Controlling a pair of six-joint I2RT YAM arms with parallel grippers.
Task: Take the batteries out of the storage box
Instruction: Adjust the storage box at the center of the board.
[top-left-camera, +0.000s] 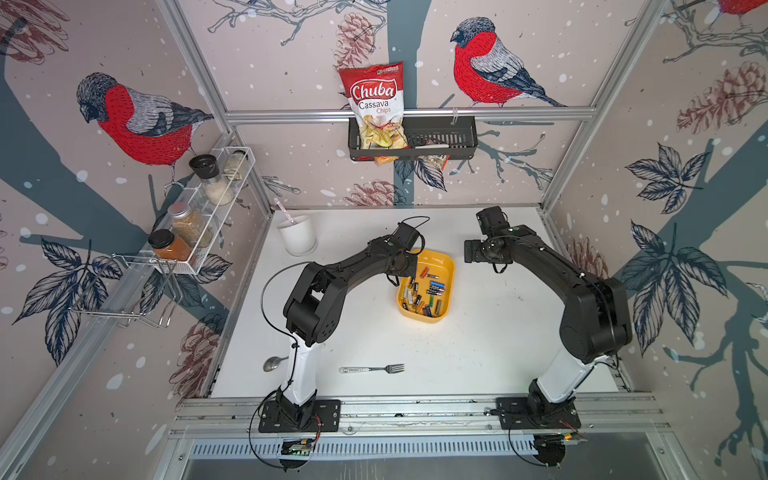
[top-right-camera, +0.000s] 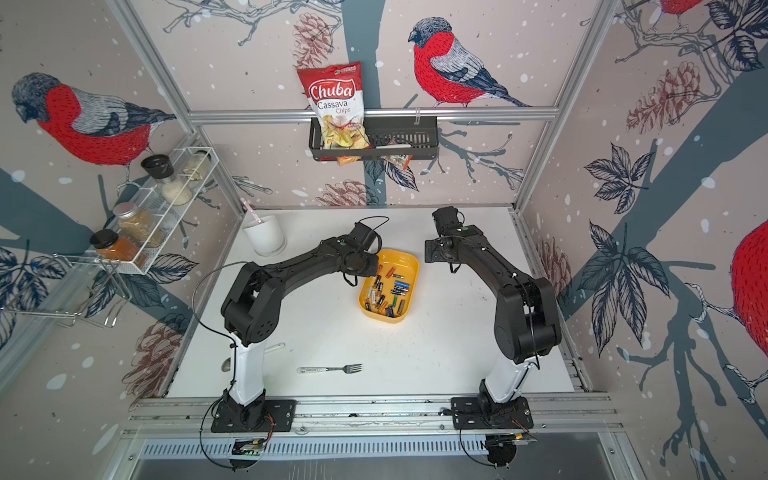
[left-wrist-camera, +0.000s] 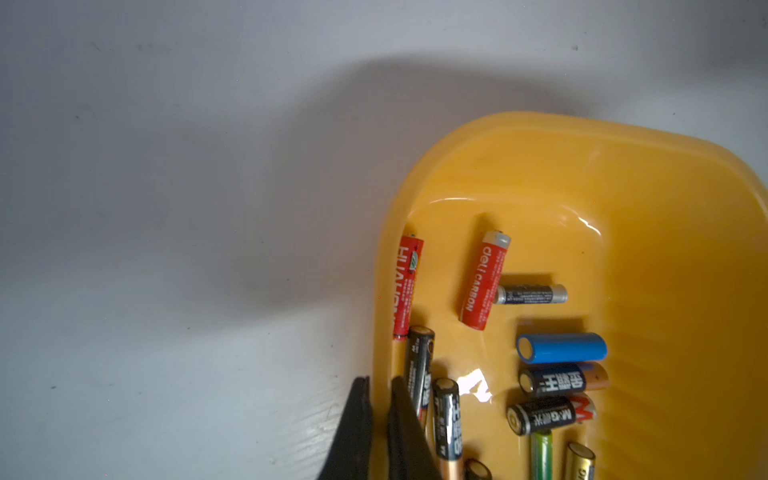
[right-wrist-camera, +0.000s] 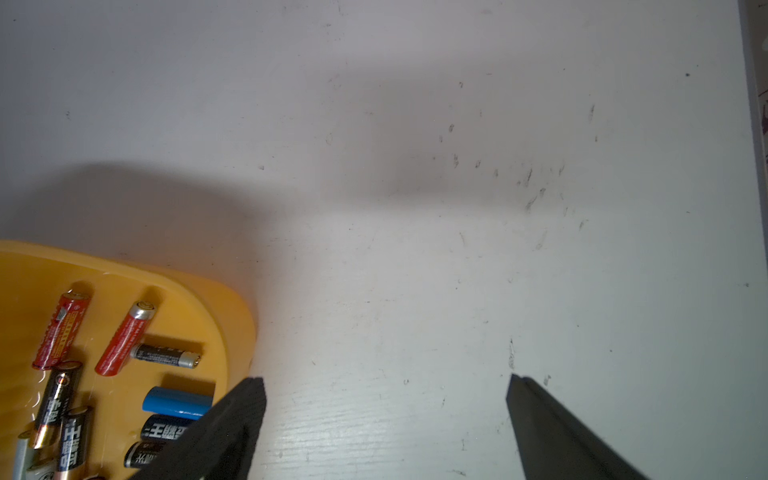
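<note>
The yellow storage box (top-left-camera: 451, 266) (top-right-camera: 414, 266) sits mid-table with several batteries (top-left-camera: 428, 293) (top-right-camera: 388, 293) lying loose inside: red, black, blue and gold ones. My left gripper (left-wrist-camera: 380, 379) is at the box's left edge. One finger (left-wrist-camera: 359, 399) is outside the wall and the other inside, against a black battery (left-wrist-camera: 419, 365). The jaws are shut on the box's wall (left-wrist-camera: 384, 291). My right gripper (right-wrist-camera: 384, 378) hangs open over bare table just right of the box (right-wrist-camera: 232, 316), holding nothing. In both top views the left wrist hides its fingers.
A white cup (top-left-camera: 297, 237) with a straw stands at the back left. A fork (top-left-camera: 372, 368) and a spoon (top-left-camera: 272, 363) lie near the front edge. A spice rack (top-left-camera: 208, 208) hangs on the left wall. A black basket (top-left-camera: 436, 141) with a chips bag hangs on the back wall.
</note>
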